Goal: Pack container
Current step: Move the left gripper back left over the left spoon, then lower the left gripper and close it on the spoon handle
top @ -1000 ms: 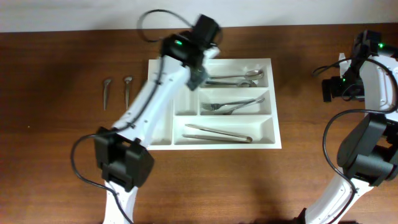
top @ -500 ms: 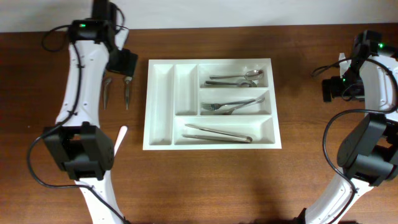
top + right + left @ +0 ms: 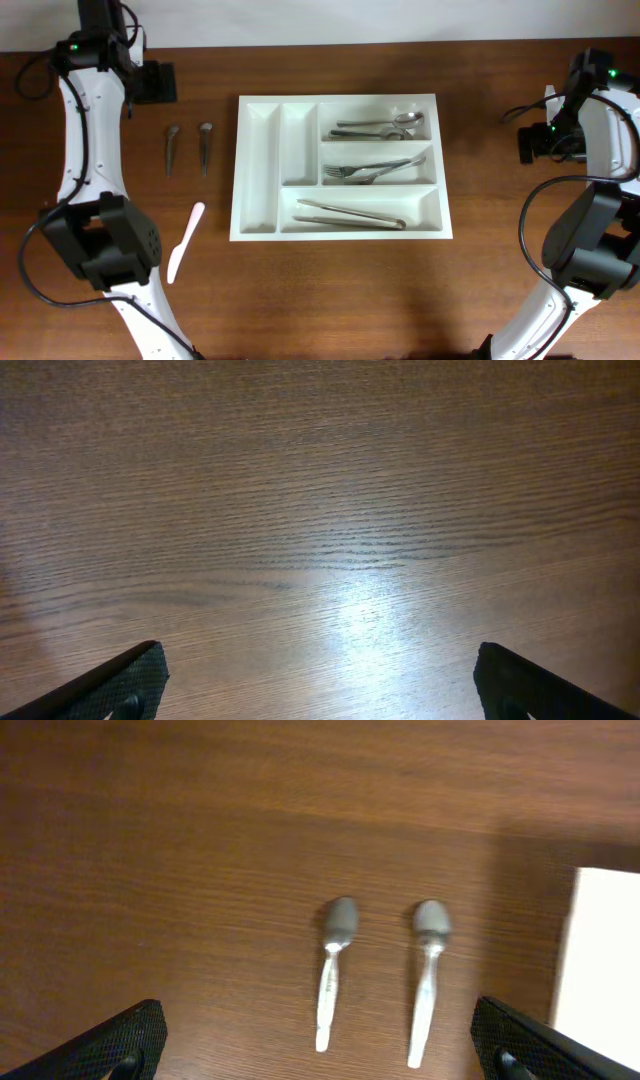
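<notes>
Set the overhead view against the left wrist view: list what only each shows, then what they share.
Overhead only: spoons, forks and knives inside the cutlery tray, a white utensil on the table, both arms. Left wrist only: its own fingers, spread wide, up close. Shared: the two loose spoons and the tray's edge.

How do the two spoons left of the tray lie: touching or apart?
Apart. The left wrist view shows bare wood between the left spoon and the right spoon throughout.

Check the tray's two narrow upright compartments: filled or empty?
Empty. Both narrow compartments of the container show bare white floor; cutlery lies only in the three long ones.
</notes>
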`<state>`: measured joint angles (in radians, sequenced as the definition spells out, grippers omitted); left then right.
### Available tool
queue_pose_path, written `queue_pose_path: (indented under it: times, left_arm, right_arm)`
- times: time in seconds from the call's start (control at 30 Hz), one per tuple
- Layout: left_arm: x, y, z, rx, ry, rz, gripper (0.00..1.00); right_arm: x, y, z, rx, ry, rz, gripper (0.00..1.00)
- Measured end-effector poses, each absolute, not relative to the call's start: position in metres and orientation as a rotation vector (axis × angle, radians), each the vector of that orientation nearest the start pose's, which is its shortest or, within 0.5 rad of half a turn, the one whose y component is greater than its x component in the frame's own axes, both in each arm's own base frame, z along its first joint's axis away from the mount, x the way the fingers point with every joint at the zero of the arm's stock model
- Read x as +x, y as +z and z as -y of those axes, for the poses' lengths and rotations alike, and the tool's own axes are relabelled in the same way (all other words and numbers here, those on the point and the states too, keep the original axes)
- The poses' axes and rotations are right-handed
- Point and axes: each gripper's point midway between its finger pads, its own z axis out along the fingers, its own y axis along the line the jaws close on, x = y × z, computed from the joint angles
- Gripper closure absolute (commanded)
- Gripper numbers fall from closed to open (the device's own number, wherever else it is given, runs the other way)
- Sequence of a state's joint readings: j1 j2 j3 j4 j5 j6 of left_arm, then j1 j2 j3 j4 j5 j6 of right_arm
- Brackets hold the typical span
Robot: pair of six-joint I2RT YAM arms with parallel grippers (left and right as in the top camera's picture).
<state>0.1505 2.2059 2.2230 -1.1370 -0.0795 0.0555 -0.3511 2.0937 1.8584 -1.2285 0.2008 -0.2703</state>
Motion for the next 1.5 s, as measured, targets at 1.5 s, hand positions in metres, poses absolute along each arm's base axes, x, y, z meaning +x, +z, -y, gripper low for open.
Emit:
queue_pose_path:
  times: [1.5]
  left_arm:
    - [0.49, 0.016, -0.094, -0.083, 0.172, -3.093, 0.01]
  right_arm:
    - [0.392, 0.102, 0.18, 0.142, -0.346, -3.079, 0.01]
